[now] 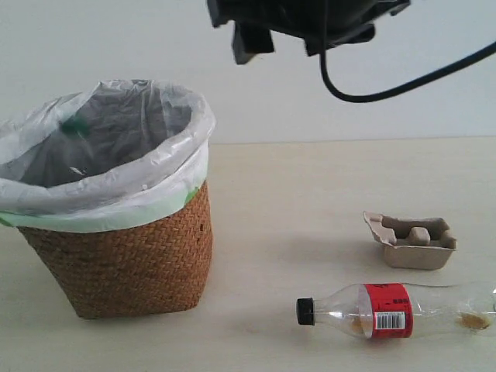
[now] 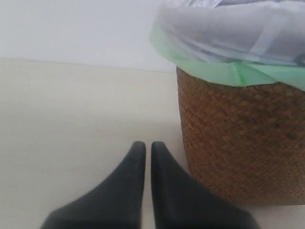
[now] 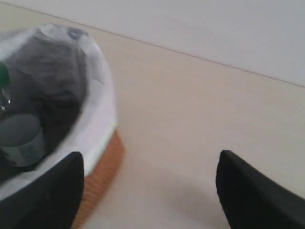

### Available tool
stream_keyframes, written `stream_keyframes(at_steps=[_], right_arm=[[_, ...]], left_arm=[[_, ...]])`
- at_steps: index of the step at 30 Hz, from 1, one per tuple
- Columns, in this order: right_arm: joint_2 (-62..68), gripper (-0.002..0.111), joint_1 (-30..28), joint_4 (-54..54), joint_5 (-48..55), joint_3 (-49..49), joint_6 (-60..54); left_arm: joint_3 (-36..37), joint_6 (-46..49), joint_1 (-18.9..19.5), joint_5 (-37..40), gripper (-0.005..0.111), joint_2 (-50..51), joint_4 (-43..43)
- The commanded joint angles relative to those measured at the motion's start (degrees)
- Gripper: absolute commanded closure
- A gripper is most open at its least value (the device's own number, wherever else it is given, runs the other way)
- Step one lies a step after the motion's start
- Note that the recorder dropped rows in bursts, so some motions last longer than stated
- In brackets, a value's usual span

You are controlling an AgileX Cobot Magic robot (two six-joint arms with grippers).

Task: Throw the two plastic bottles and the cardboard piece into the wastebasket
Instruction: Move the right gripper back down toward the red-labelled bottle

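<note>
The right arm (image 1: 310,19) hangs high over the bench (image 1: 310,194), above the space just to the right of the wastebasket (image 1: 116,248). Its wrist camera looks down on the rim. Its jaws stand wide apart and nothing is between them.

The left arm is lower, with its jaws well above the bench surface, just beside the woven wall of the wastebasket. These jaws are pressed together with only a thin slit between them, and they hold nothing.

The wastebasket stands on the left part of the bench. The bottle with the green cap (image 3: 19,138) lies inside it, against the white bag (image 1: 155,178). The bottle with the black cap (image 1: 395,310) lies on its side on the right part of the bench, toward the near edge, and its cap points to the wastebasket. The cardboard tray (image 1: 411,242) sits just behind this bottle, apart from it, with the open side up.
</note>
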Motion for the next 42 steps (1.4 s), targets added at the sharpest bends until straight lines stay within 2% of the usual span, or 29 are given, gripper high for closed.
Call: stream_keyframes(at_steps=[1, 8, 15, 20, 25, 36, 42], right_arm=[[-0.2, 0.039, -0.4, -11.0, 7.7, 0.0, 2.8], [-0.2, 0.040, -4.6, -10.8, 17.3, 0.3, 1.3], [-0.4, 0.057, -8.2, -8.5, 22.3, 9.1, -6.5], [-0.4, 0.057, -8.8, -4.8, 22.9, 15.5, -17.4], [-0.9, 0.057, -8.8, -3.8, 22.9, 20.2, -22.5], [-0.9, 0.057, -8.8, -11.2, 22.9, 32.5, -36.0], [-0.9, 0.057, -8.8, -13.2, 20.5, 35.4, -38.8]], left_arm=[[0.2, -0.3, 0.1, -0.4, 0.103, -0.1, 0.3], [0.2, -0.3, 0.1, -0.4, 0.103, -0.1, 0.3], [0.2, -0.3, 0.1, -0.4, 0.103, -0.1, 0.3], [0.2, -0.3, 0.1, -0.4, 0.103, -0.1, 0.3], [0.2, -0.3, 0.1, -0.4, 0.103, -0.1, 0.3], [0.2, -0.3, 0.1, -0.4, 0.103, -0.1, 0.3], [0.2, -0.3, 0.1, -0.4, 0.103, -0.1, 0.3]])
